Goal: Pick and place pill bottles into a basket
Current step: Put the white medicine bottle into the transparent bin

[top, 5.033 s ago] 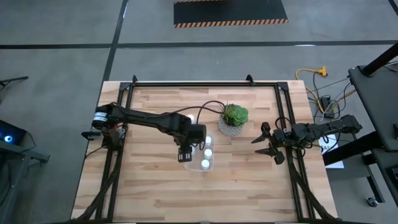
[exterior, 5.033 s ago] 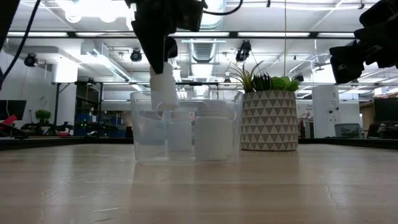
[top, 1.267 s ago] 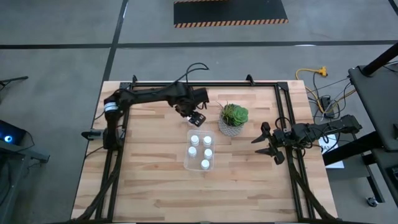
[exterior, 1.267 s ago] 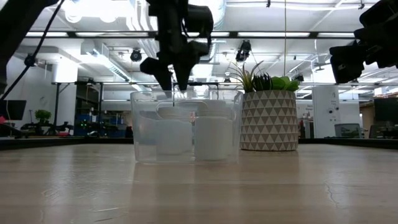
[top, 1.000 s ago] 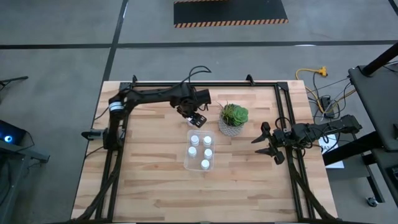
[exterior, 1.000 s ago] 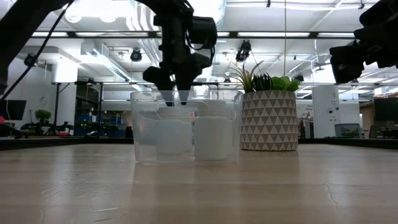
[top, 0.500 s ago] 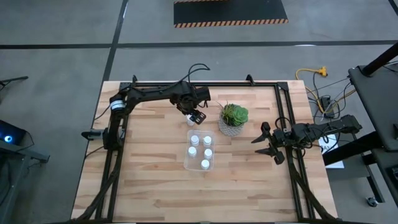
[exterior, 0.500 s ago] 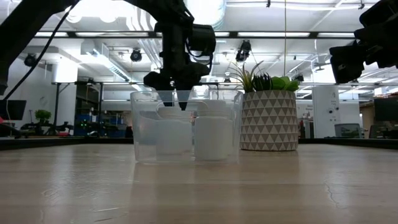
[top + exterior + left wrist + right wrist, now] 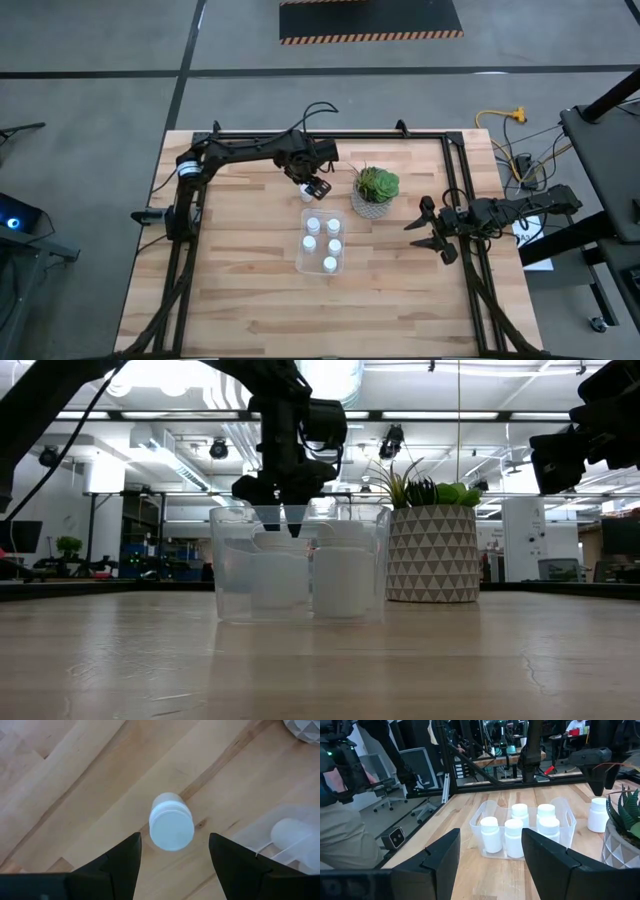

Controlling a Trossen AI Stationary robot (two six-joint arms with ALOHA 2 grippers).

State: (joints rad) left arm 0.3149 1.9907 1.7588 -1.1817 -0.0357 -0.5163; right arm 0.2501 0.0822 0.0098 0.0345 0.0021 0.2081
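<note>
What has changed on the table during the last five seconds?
The left end effector let go of a bottle into the basket, which now holds five, then moved away to the far side. It now hovers open over the last bottle standing on the table. The right end effector, the plant and the basket stayed in place.

- You have a clear plastic basket (image 9: 322, 262) on the table, just beside the potted succulent (image 9: 376, 187), on its near-left side.
- Five white pill bottles (image 9: 519, 816) stand upright inside the basket, caps up, packed close together.
- The sixth pill bottle (image 9: 171, 822) stands upright on bare wood outside the basket, beside the succulent's pot and just past the basket's far end; it is white, capped and touching nothing.
</note>
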